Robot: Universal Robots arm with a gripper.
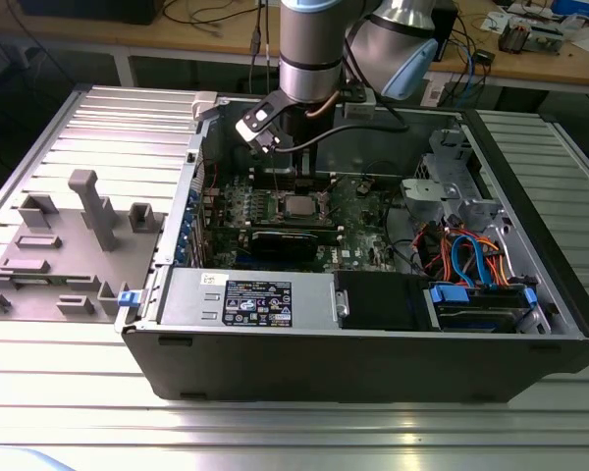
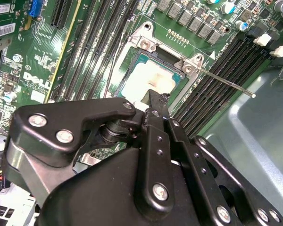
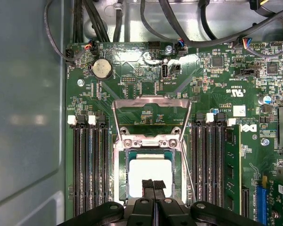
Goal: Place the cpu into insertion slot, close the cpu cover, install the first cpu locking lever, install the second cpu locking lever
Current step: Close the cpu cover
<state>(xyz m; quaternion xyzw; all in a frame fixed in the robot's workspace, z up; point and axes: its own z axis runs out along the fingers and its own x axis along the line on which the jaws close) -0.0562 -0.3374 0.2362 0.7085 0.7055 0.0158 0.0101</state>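
1. The hand is closed. In the first wrist view its two fingertips are pressed together with nothing between them, so it carries no part.
2. Just under the fingertips lies the cpu, flat, with its pale top upward. The tips hang over the cpu edge nearest to the hand. Whether they touch it, I cannot tell.
3. The cpu sits inside the slot, square to the rim, so the first step looks done.
4. Beyond the cpu, on the side away from the fingertips, is the cover. It stands up on its hinge and is not laid over the chip; the green board shows through its window. The hinge line runs across the direction in which the fingers point, so I judge the frame can only fall toward the hand.
5. A thin lever sticks out free from one corner of the slot and is not locked.
6. In the exterior view the arm reaches down into the open case, which lies on the ribbed bench.
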